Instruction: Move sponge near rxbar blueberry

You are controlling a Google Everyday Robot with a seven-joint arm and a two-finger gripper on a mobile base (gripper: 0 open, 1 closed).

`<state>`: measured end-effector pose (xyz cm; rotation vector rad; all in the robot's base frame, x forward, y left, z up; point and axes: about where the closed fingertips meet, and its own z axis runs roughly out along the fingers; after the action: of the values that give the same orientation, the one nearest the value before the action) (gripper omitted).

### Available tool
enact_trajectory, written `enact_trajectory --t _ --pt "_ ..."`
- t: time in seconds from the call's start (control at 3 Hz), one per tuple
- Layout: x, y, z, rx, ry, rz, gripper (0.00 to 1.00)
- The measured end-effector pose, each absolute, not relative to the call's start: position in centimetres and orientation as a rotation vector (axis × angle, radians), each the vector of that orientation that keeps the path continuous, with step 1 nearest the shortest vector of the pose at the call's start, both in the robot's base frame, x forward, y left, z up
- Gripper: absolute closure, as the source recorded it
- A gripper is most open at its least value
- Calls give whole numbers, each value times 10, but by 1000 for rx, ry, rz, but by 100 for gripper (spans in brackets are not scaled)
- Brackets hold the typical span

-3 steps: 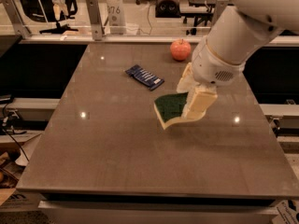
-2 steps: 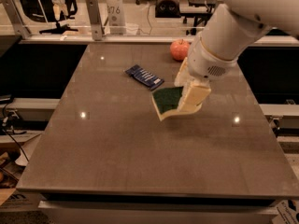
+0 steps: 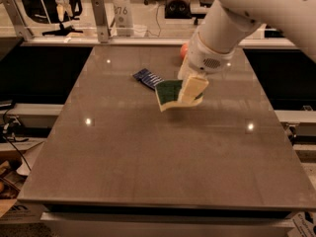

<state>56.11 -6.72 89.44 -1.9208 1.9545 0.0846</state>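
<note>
The sponge (image 3: 169,94), dark green on top with a pale yellow foam edge, is held tilted just above the brown table (image 3: 148,152) in the middle back area. My gripper (image 3: 190,89) is shut on the sponge's right side, with its cream fingers (image 3: 193,88) clamped over it. The rxbar blueberry (image 3: 148,78), a flat dark blue wrapper with white print, lies on the table just left of and behind the sponge, almost touching it in this view.
A red apple (image 3: 183,51) sits at the back of the table, mostly hidden behind my white arm (image 3: 222,28). Metal posts and office clutter stand beyond the far edge. The table's edges drop off left, right and front.
My gripper has carried the sponge left and toward the back of the table, closer to the blue bar. The bar and the apple have not moved.
</note>
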Motion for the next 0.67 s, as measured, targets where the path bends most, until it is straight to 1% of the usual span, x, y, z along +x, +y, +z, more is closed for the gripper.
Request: enact_trajectory --t 0.67 --pt "612 -61 886 -1851 2014 91 100"
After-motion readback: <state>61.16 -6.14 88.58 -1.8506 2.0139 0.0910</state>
